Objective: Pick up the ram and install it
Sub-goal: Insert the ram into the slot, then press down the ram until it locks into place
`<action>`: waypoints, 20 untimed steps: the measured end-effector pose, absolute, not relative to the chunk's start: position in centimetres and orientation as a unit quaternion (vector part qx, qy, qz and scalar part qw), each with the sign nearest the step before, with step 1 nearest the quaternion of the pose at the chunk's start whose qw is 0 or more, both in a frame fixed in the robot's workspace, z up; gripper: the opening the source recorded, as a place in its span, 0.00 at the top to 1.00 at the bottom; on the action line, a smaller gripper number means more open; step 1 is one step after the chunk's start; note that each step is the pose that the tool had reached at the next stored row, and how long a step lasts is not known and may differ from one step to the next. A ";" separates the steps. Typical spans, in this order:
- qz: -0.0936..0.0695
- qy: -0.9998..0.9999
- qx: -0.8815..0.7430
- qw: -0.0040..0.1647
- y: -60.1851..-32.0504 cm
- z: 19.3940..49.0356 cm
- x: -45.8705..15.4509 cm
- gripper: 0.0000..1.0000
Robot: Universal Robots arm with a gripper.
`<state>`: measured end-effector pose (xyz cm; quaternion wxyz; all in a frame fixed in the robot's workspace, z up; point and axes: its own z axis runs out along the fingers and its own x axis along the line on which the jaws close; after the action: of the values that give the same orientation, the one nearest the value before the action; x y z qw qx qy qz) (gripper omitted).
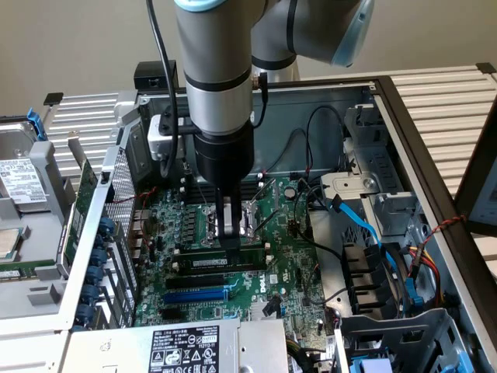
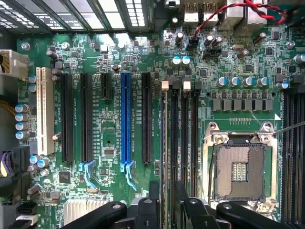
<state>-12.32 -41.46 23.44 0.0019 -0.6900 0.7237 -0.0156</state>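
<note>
Tool (image 1: pixel 231 241) is low over the motherboard (image 1: pixel 289 268), jaws parted and not clamped, one either side of the ram (image 1: pixel 220 263). Ram stands on edge in a black slot, just beside the CPU socket (image 2: pixel 237 171).

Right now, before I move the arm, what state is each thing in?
gripper: open, straddling the ram
ram: on edge in a black memory slot; cannot tell if latched
CPU socket: empty, contacts bare
blue expansion slot: empty
other memory slots: empty
</note>
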 end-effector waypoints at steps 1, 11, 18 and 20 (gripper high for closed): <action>-0.016 0.724 -0.690 0.002 -41.5 23.5 -12.3 0.73; -0.016 0.724 -0.690 0.002 -41.5 24.1 -12.4 0.73; -0.016 0.724 -0.690 0.002 -41.5 24.5 -12.7 0.73; -0.016 0.724 -0.690 0.002 -41.5 24.5 -13.1 0.75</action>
<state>-13.09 -41.46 24.54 0.0019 -0.6900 0.7237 -0.0156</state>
